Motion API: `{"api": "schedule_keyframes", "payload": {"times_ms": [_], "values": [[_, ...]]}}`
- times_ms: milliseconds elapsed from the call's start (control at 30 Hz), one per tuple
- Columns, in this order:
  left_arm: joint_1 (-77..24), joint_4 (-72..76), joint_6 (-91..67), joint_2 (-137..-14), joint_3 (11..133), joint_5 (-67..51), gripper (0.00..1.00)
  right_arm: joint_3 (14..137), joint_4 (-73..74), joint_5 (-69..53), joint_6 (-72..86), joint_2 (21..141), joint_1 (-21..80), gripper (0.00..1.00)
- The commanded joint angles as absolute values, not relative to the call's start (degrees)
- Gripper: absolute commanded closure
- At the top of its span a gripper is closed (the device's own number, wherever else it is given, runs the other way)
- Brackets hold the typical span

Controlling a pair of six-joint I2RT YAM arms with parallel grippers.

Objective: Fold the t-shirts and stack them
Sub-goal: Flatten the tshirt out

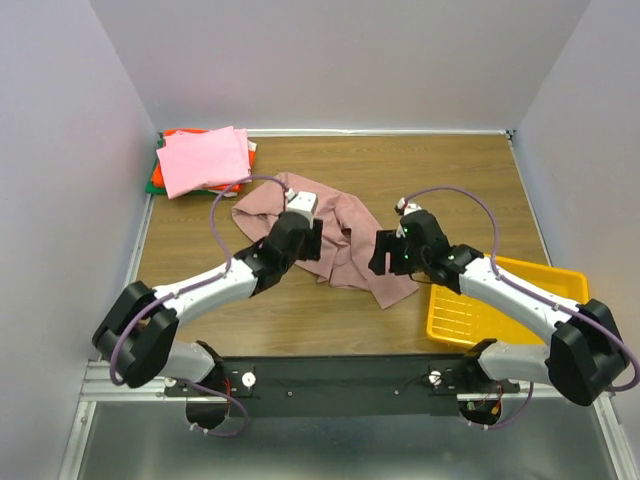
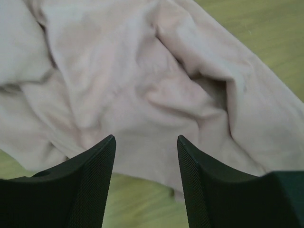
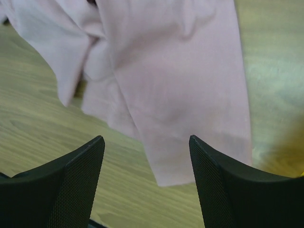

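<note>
Soft, even overhead light in the top view, with faint shadows under the arms (image 1: 215, 285). Both wrist views are washed out, slightly soft; the shirt (image 2: 142, 85) looks pale, a dark fold shadow just beyond the left fingers (image 2: 199, 185) — the tray (image 3: 292, 164) beside the right fingers (image 3: 223, 185) blurs.

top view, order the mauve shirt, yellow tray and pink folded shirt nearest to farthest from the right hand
1. Mauve shirt, centre, right under the right hand.
2. Yellow tray, near-right side.
3. Pink folded shirt, far-left corner.
</note>
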State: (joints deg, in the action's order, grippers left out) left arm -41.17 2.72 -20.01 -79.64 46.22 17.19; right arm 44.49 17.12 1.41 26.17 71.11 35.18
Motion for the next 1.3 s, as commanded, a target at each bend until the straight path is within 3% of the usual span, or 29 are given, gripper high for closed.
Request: {"api": "schedule_keyframes", "payload": {"times_ms": [0,367,800,1267], "values": [[-44.2,8.9,-28.7,-72.9,38.5,9.1,0.39,40.2,17.6,-2.3,28.9,68.0,35.4,0.22],[-47.8,10.4,-35.4,-64.8,26.4,5.1,0.41,31.3,17.5,-8.7,30.8,67.6,36.0,0.39],[-47.8,13.4,-36.3,-67.2,23.6,3.8,0.41,30.5,17.6,-8.8,31.3,67.8,37.9,0.54],[-47.9,15.0,-36.5,-67.2,21.6,3.6,0.41,32.4,18.5,-1.6,33.9,75.4,40.7,0.57]]}}
